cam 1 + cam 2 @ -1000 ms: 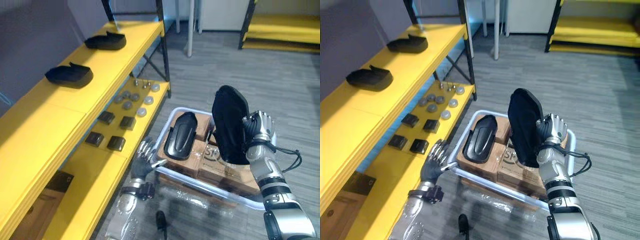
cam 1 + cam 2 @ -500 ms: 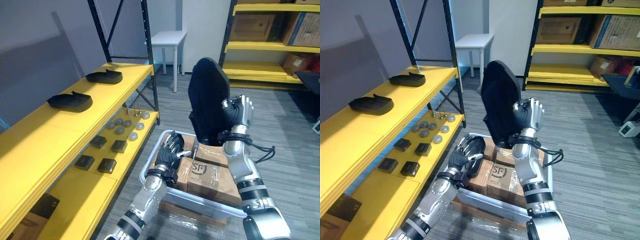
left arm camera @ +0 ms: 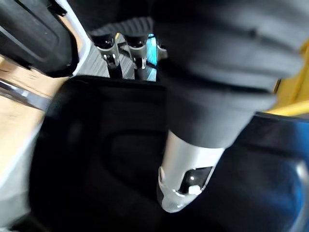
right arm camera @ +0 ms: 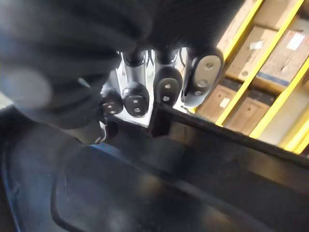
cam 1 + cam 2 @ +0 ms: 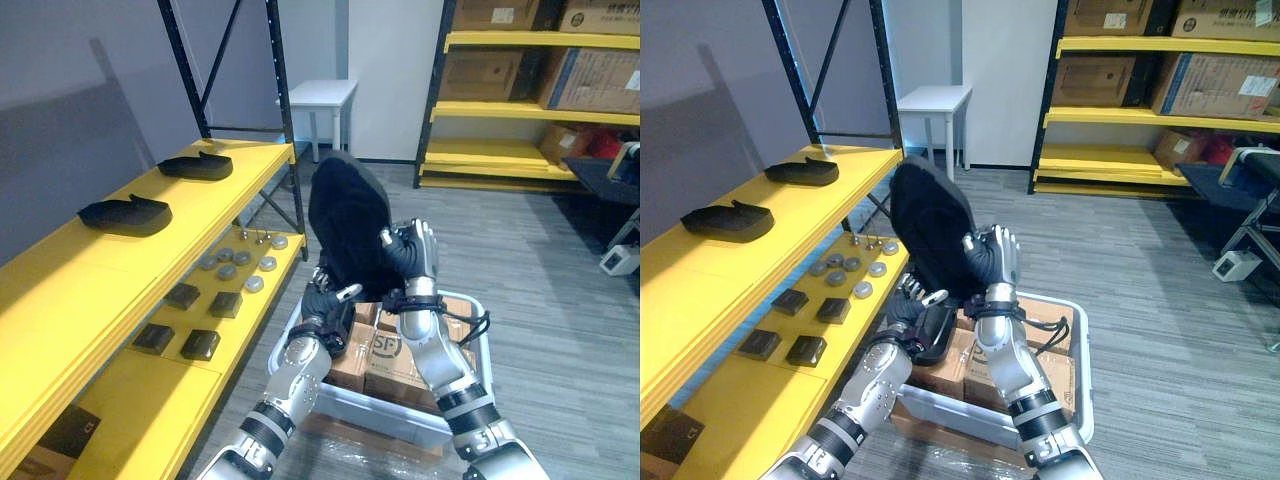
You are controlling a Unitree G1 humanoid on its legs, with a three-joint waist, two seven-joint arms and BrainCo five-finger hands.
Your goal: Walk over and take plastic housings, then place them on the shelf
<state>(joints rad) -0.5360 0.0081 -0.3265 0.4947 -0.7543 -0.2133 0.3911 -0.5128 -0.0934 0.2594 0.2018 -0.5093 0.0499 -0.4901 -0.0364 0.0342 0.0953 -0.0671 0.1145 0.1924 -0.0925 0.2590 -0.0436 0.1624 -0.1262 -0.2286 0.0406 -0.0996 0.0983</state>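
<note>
My right hand [image 5: 410, 255] is curled round the upright housing [image 5: 345, 225], long axis vertical above the bin [image 5: 385, 405], while my left hand [image 5: 325, 300] is open at the same housing's lower edge, the second housing [image 5: 932, 335] lying on the boxes [image 5: 395, 355], and the yellow shelf [image 5: 110, 270], with bare room, lies to my left, nearer that arm.

- This looks like a warehouse or a factory storeroom.
- On the left stands a long rack [image 5: 283, 120] with black steel uprights and yellow boards. Black plastic housings [image 5: 125, 213] lie well apart on its upper board [image 5: 60, 265].
- On the lower board [image 5: 150, 400] small parts are laid out in groups: round grey discs [image 5: 235, 265] and dark square blocks [image 5: 185, 295].
- At the back, a second rack [image 5: 530, 115] of the same kind carries cardboard boxes [image 5: 595, 80].
- A white bin [image 5: 385, 405] on the floor [image 5: 560, 290] holds cartons [image 5: 385, 355].
- The floor is grey planking, the wall [image 5: 80, 90] is plain grey, and a small white table [image 5: 320, 95] stands at the back.
</note>
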